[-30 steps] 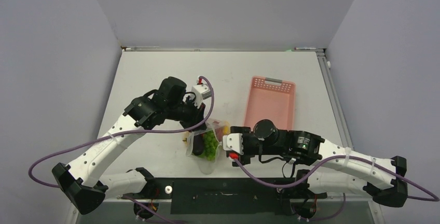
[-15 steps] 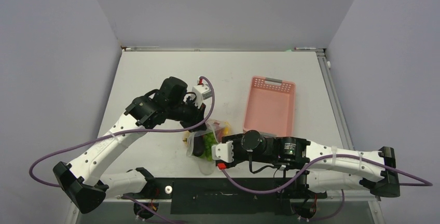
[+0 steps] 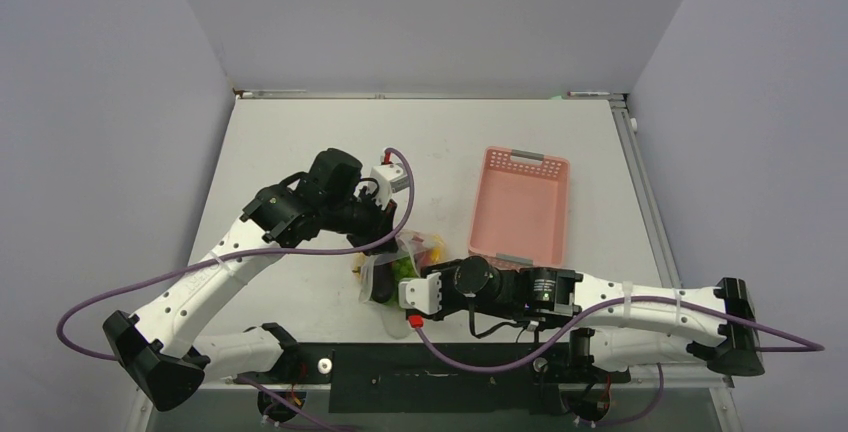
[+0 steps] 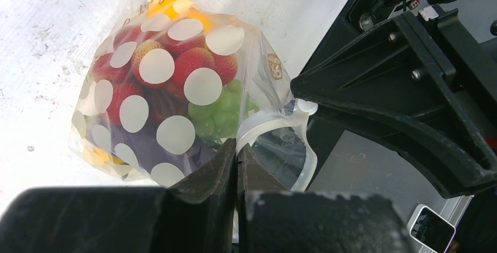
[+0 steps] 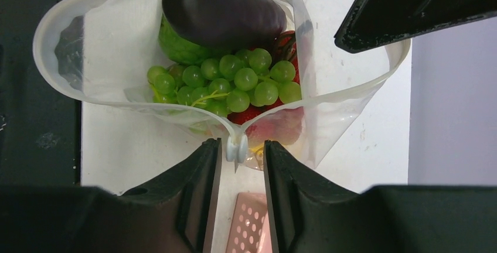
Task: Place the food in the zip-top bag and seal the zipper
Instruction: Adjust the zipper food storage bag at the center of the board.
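Changed: the right arm has swung left, away from the pink basket (image 3: 520, 214) and up to the zip-top bag (image 4: 176, 89), and its jaws have narrowed on the way
Meaning: loading looks finished, and I judge the sealing step is just beginning
Food: all inside the bag, with green grapes (image 5: 228, 80), a dark aubergine (image 5: 220, 10) above them, and strawberries (image 4: 193, 62); none is seen loose on the desk (image 3: 300, 142)
Bag position: near the desk's near edge, about midway along it, left of the basket's near corner
Bag mouth: gaping wide, the zipper (image 5: 44, 30) curving round as an open loop, not yet pressed together
Left pincer (image 4: 236, 145): closed, pinching the zipper strip at one end of the mouth and holding the bag up
Right pincer (image 5: 240, 143): jaws partly apart, straddling the opposite, folded end of the zipper, with a thin gap on each side, gripping nothing yet
Next, as I judge: close on that end, then slide along the strip toward the left pincer
Risk: the floppy strip may slip out sideways
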Controlling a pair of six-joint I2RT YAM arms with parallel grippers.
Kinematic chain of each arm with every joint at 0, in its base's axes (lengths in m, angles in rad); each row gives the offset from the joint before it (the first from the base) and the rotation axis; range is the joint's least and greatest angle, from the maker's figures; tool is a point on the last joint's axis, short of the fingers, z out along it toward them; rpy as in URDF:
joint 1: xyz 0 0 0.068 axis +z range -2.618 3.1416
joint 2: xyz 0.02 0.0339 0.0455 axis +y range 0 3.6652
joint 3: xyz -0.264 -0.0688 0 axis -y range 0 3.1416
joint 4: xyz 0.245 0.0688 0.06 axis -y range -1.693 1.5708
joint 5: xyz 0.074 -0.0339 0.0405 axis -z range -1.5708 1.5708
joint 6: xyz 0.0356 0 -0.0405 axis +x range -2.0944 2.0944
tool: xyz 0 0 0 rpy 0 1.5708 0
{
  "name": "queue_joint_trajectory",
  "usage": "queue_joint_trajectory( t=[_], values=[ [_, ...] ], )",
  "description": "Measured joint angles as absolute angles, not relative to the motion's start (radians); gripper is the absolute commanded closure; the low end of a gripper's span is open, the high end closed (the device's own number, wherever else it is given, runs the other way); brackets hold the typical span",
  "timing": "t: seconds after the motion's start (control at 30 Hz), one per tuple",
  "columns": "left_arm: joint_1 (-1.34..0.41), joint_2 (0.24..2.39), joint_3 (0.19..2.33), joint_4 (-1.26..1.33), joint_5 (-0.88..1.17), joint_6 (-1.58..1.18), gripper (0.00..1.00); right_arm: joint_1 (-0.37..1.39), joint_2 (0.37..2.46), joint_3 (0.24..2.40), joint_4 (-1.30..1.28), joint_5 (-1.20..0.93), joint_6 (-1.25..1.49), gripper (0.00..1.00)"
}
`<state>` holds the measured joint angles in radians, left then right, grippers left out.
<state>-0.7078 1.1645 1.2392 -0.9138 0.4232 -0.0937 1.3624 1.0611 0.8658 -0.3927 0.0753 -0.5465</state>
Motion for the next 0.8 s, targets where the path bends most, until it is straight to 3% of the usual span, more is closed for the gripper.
queue_joint_trajectory(
  t=[0.33, 0.8],
  values=[
    [-0.708, 1.164, 1.239, -0.921, 0.424, -0.094, 1.0, 1.367, 1.093, 0.863, -0.374, 0.102, -0.56, 0.94],
    [-0.708, 1.149, 1.239, -0.93, 0.422, -0.109, 0.99, 1.377, 1.069, 0.925, -0.442, 0.121, -0.498, 0.95]
  ],
)
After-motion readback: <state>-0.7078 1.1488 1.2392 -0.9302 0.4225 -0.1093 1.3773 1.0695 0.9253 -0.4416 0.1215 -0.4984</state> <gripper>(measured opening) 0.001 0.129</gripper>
